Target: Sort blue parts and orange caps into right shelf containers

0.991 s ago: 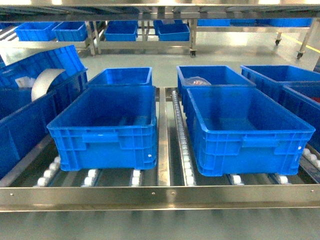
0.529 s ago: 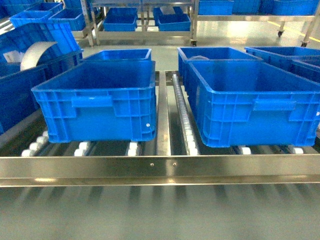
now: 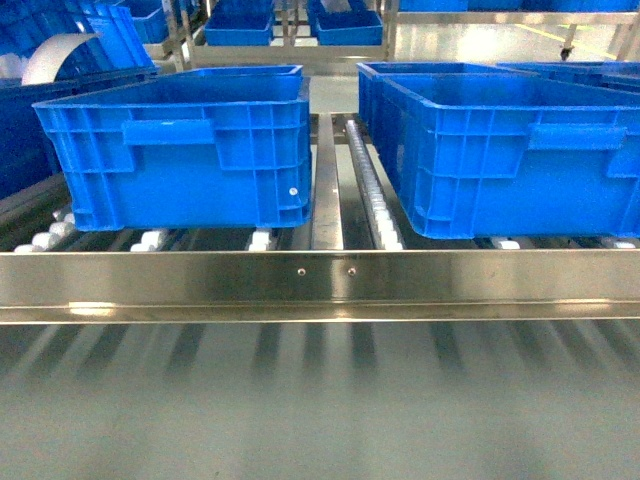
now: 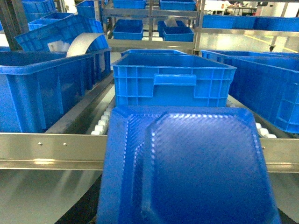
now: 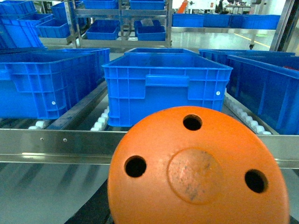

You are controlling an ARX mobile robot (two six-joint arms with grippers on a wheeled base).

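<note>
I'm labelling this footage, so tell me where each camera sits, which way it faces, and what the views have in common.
Head: on the robot, facing forward and low at the shelf's steel front rail and two blue crates; no arm shows.
Left wrist: on the left arm, facing the left crate; a blue part fills the foreground, gripper hidden.
Right wrist: on the right arm, facing the right crate; an orange cap blocks the gripper.
Shared: all three show the rail and crates.
</note>
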